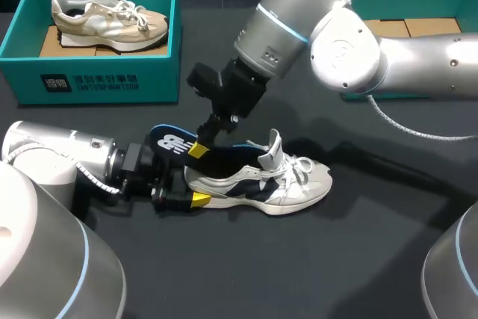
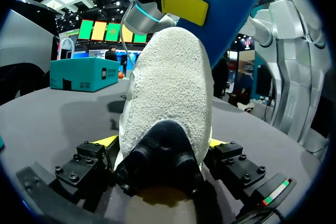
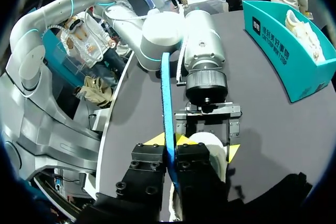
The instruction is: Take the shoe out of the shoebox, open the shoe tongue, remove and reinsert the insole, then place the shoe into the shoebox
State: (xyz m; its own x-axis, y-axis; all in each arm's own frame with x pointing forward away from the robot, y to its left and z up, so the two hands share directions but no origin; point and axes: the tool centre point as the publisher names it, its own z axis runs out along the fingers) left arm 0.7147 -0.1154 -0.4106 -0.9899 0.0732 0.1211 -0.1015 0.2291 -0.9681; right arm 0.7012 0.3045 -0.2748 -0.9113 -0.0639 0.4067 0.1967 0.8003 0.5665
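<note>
Dark bench (image 1: 373, 259), frame centre: shoe (image 1: 261, 184) is out, tongue (image 1: 273, 143) lifted; left hand (image 1: 191, 187) clamps its heel, right hand (image 1: 197, 149) pinches the half-out insole (image 1: 168, 142); boxing seems left.

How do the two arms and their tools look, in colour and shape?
The left arm and right arm are silver-grey rounded tubes with light-blue rings and white cables. The left tool and right tool are black with yellow tips.

Blue insole (image 3: 167, 103) edge-on between right fingers (image 3: 154, 140), white shoe heel (image 3: 211, 148) just beyond.
</note>
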